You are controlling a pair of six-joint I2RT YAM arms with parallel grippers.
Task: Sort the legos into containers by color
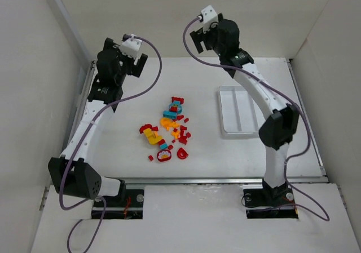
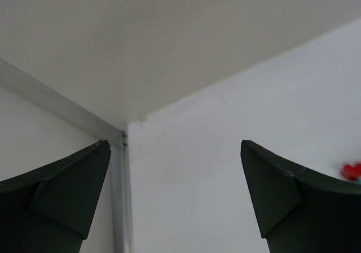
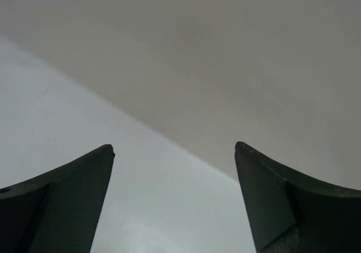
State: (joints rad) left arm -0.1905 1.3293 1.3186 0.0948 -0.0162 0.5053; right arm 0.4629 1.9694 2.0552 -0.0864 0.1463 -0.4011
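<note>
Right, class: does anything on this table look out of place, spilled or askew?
Only the legos: they lie in a loose heap on the table, left of the white tray, with none visible in its compartments. Nothing looks damaged.

The white surface is bordered by a metal rail along its near edge and another metal strip down its left side. Near the middle, a little left of centre, the legos lie in a loose heap: teal pieces at the far end, orange ones in the middle, yellow ones to the left, and red bits scattered throughout. Two curved red pieces and a single small red piece sit at the near fringe. Well apart to the right lies the white tray, flat, its long compartments running away from the near edge.
</note>
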